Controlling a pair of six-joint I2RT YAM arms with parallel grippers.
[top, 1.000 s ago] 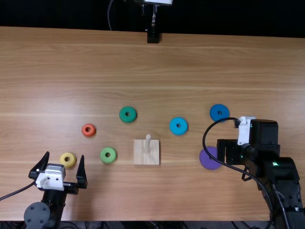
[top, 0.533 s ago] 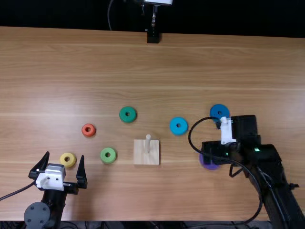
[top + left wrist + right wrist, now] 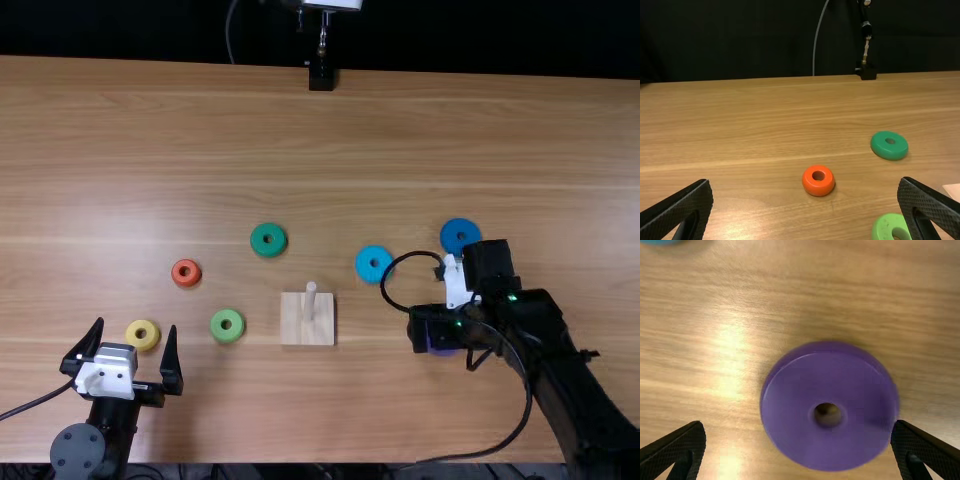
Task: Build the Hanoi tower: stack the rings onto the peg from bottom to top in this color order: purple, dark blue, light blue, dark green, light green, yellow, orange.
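My left gripper [image 3: 122, 345] stands open at the near left, beside the yellow ring [image 3: 142, 335]; in the left wrist view its fingers [image 3: 682, 212] are spread wide. Over the purple ring [image 3: 443, 350], mostly covering it, is my right gripper [image 3: 432, 330]. In the right wrist view, the purple ring [image 3: 830, 440] lies flat between the spread fingers of my right gripper [image 3: 799, 440], nearer one of them. The bare peg [image 3: 311, 300] rises from its square wooden base [image 3: 292, 325]. Also on the table are rings: orange [image 3: 186, 273], dark green [image 3: 268, 240], light green [image 3: 227, 326], light blue [image 3: 373, 262], dark blue [image 3: 461, 233].
The right arm's black cable [image 3: 528, 395] loops over the table right of the base. A black stand [image 3: 321, 75] is at the table's far edge [image 3: 450, 73]. The light blue ring lies close to the right arm's cable.
My right gripper has moved left in the top view, from the purple ring's right side to over it. The left arm and the rings have stayed in place.
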